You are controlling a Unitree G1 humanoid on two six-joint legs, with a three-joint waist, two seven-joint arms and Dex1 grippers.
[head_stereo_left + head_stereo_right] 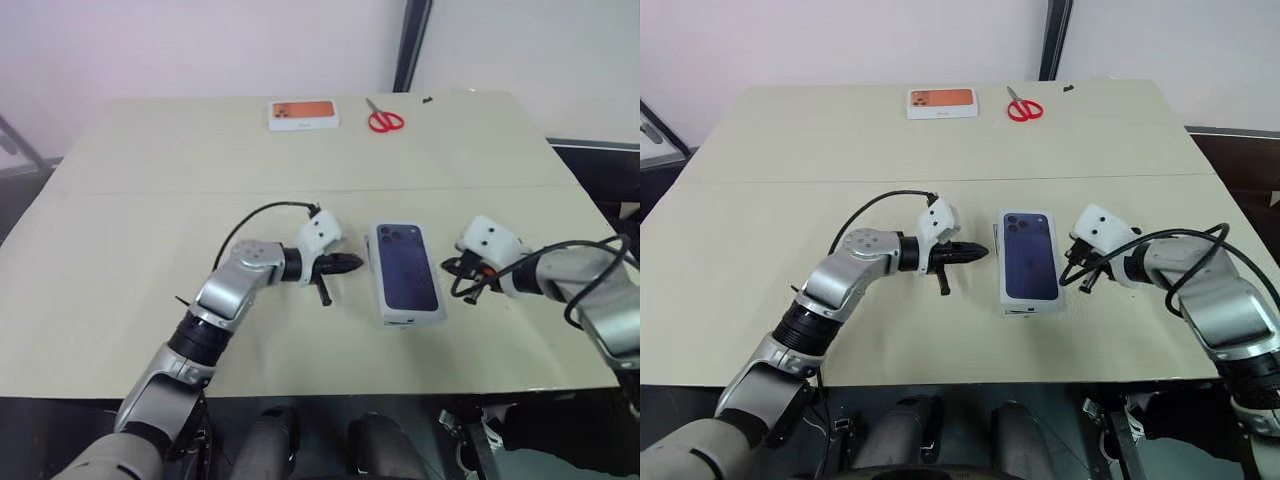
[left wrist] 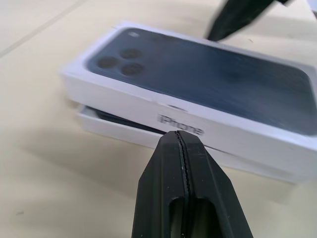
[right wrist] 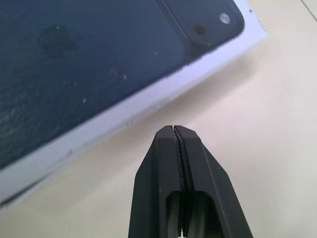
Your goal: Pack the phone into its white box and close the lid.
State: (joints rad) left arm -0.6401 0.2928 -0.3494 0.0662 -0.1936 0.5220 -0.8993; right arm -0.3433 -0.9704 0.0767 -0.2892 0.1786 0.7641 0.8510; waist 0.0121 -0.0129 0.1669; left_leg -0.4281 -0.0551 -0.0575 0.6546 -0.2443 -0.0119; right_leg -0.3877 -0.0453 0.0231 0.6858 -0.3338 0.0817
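Beige table fills the room's foreground; mid-table the lid sits on the white box, not fully seated, a dark sliver, probably the phone, showing in the gap. Closing is in hand. Left gripper and right gripper flank it, fingers pressed together, holding nothing. Next: press the lid down evenly. Its side reads "iPhone".

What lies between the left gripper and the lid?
Only bare table between the shut left gripper and the lid, seen from the head.
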